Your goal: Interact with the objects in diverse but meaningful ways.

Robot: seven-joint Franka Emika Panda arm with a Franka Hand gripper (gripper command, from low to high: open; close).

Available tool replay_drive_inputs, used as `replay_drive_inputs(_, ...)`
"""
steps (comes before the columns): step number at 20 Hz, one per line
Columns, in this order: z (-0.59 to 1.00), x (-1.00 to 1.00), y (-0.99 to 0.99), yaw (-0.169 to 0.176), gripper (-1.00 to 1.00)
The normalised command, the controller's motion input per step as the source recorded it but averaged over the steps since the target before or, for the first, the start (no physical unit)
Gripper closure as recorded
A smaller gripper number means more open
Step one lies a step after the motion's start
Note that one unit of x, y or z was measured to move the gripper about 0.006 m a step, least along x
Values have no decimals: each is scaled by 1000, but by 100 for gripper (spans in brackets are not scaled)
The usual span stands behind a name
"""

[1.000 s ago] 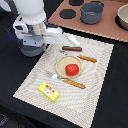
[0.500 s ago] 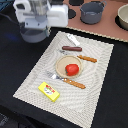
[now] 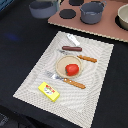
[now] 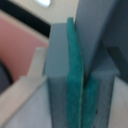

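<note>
Exterior view: arm and tool are out of frame except the fingertips at the top edge. A pale striped placemat (image 3: 65, 67) lies on the dark table (image 3: 20, 45), running from frame centre to lower left. On the mat, a small round plate (image 3: 62, 65) at centre holds the red tomato (image 3: 72, 69). Brown sausage (image 3: 71, 48) lies just above the plate, with a white utensil (image 3: 73, 40) above that near the mat's upper edge. A wooden-handled knife (image 3: 82, 58) lies along the plate's upper right edge; a wooden-handled fork (image 3: 68, 81) lies just below the plate. Yellow box (image 3: 48, 91) sits flat at lower left of the mat, apart from the fork. Upper right of frame: pinkish-brown toy stove board (image 3: 100, 27) with dark burner discs; grey pot (image 3: 92, 12) stands on it. Upper left: small grey saucepan (image 3: 43, 7) held above the table beside the board, its handle not visible. A pale round item is cut off at the right edge, unclear. Wrist view: very close and blurred; tool (image 4: 79, 75) fills the frame, two grey fingers (image 4: 59, 70) with green pads part open, holding the grey saucepan. A pink surface shows behind at the left.
</note>
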Motion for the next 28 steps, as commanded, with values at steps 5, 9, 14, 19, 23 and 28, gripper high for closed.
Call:
replay_drive_inputs(5,357,666,858,0,100)
replay_drive_inputs(9,149,740,806,0,100)
replay_drive_inputs(14,16,726,809,0,100)
replay_drive_inputs(19,-191,478,633,0,100)
replay_drive_inputs(23,-124,85,475,0,100)
replay_drive_inputs(28,-121,17,537,0,100)
